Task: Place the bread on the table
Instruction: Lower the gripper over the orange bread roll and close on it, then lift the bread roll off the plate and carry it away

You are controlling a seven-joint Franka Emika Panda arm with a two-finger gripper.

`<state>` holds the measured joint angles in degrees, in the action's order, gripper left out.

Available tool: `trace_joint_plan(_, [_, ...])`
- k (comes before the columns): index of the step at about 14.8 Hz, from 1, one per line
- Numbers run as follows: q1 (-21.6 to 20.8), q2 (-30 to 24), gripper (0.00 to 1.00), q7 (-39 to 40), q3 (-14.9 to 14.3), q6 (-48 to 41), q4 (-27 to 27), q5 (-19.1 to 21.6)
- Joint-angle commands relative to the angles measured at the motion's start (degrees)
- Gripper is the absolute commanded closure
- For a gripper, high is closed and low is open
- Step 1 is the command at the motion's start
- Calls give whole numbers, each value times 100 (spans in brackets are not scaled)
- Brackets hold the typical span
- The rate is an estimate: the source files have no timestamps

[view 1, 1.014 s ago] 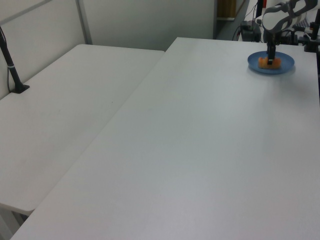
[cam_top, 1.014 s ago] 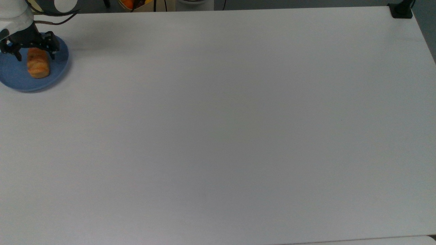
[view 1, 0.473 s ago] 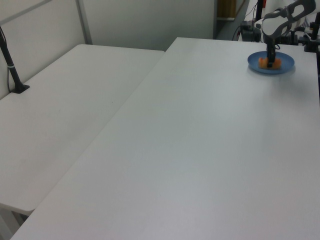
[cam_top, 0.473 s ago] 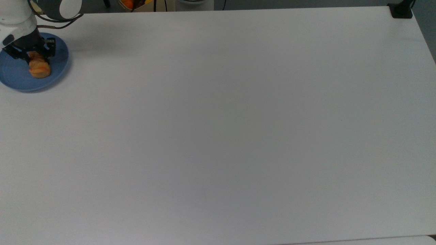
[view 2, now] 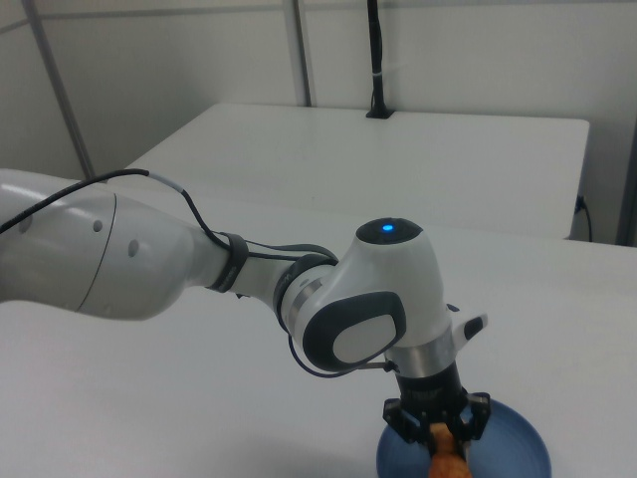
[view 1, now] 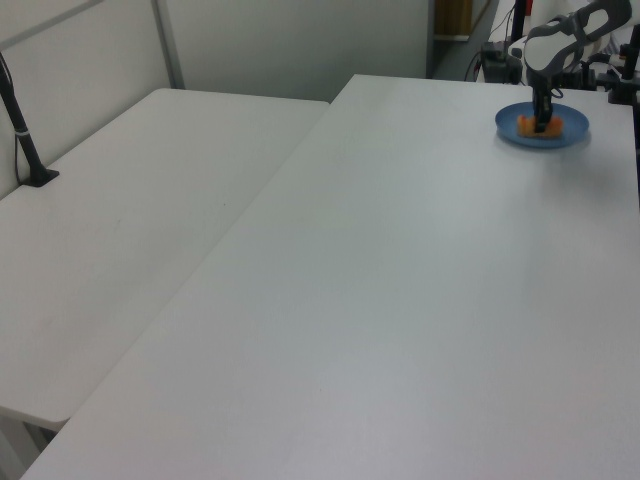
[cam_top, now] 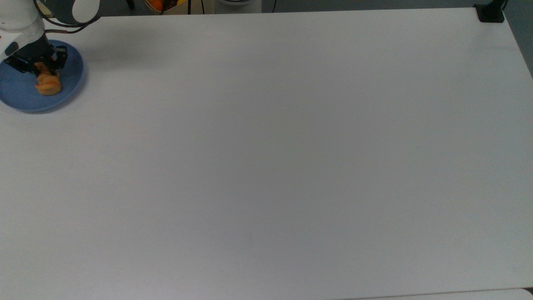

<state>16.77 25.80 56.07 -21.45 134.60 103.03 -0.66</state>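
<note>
The bread (cam_top: 48,86), a small golden-orange roll, lies on a round blue plate (cam_top: 18,95) at the far-left corner of the white table (cam_top: 266,158) in the top view. My gripper (cam_top: 41,69) stands straight down over the roll's upper end, its black fingers closed in against the sides of the bread. In the left view the gripper (view 1: 543,121) stands on the plate (view 1: 575,131) with orange bread (view 1: 526,124) showing beside it. The right view shows the bread (view 2: 447,463) held between the fingers of the gripper (view 2: 439,434), low over the plate (view 2: 516,450).
A black clamp base (cam_top: 491,13) sits on the table's far-right corner in the top view. Orange items (cam_top: 158,3) lie beyond the back edge. A second white table (view 1: 130,220) with a black post (view 1: 24,140) adjoins in the left view's left.
The fingers, wide apart over the bread a second ago, have come down and closed onto its upper end. The roll has shifted slightly on the plate.
</note>
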Motion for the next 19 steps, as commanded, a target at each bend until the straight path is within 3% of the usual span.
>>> trace_joint_plan(1, [-33, -373, 65, 97, -43, 23, 139, -66])
trace_joint_plan(7, [-199, -1278, 65, 71, -43, -961, -46, 22])
trace_joint_plan(13, [-1130, -2587, 64, -1149, -26, -2480, -55, 31])
trace_joint_plan(16, [-1876, -3150, 64, -1641, 9, -3534, -55, 48])
trace_joint_plan(19, [-2511, -3354, 64, -1976, 9, -4344, -28, 48])
